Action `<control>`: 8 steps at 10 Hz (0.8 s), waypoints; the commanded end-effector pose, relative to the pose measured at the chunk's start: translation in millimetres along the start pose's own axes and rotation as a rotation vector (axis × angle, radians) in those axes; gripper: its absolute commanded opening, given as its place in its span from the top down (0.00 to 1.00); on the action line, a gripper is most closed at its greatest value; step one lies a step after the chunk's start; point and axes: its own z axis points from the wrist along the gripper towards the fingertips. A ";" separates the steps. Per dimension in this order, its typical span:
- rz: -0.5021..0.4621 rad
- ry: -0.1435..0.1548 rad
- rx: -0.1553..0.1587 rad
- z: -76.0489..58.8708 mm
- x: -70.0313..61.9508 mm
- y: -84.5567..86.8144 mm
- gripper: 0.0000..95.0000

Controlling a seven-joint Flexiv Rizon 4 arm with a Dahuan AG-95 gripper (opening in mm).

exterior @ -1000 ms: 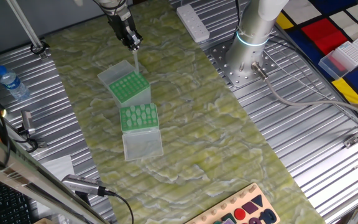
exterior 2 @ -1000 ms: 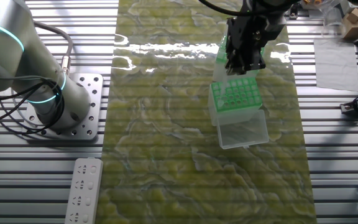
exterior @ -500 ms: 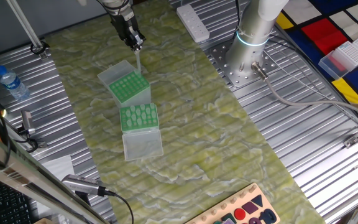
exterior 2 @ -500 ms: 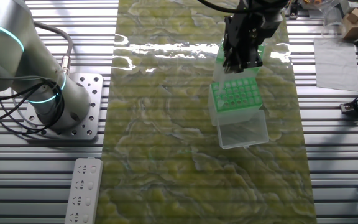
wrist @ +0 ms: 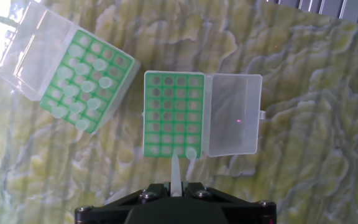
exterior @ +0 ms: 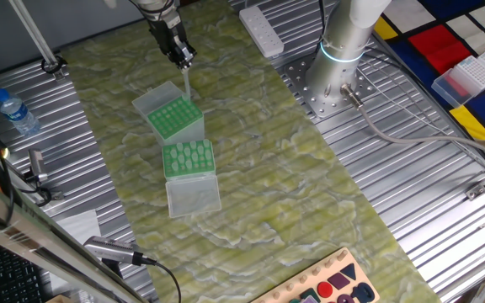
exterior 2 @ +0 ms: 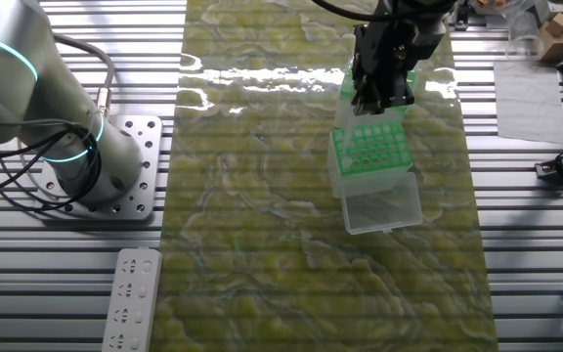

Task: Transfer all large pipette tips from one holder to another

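My gripper (exterior: 183, 61) is shut on one large pipette tip (exterior: 185, 84), which hangs point down above the far holder (exterior: 175, 119). In the hand view the held tip (wrist: 176, 175) sticks out between the fingers of the gripper (wrist: 176, 186), over the near edge of that holder (wrist: 171, 115). Its green plate shows mostly bare holes and one seated tip (wrist: 191, 152); its clear lid (wrist: 235, 115) lies open. The other holder (wrist: 82, 81) (exterior: 189, 157) carries several pale tips. In the other fixed view the gripper (exterior 2: 374, 98) hangs over the sparse holder (exterior 2: 369, 152).
A white power strip (exterior: 261, 29) lies at the mat's far end near the arm's base (exterior: 339, 59). A water bottle (exterior: 13, 111) stands at the left on the ribbed metal. A blue tip box (exterior: 478, 74) sits far right, and a shape board (exterior: 327, 286) is at the front edge.
The gripper with the held tip has stayed in place over the far holder. Both holders stay where they were.
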 end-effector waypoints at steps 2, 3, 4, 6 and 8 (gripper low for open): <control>-0.002 -0.004 0.002 0.7 0.0 -2.3 1.00; -0.003 -0.005 0.003 0.8 0.1 -2.9 1.00; -0.003 -0.005 0.003 0.8 0.1 -3.0 1.00; -0.003 -0.004 0.005 0.9 0.1 -3.5 1.00; -0.005 -0.006 0.005 1.4 0.3 -6.1 1.00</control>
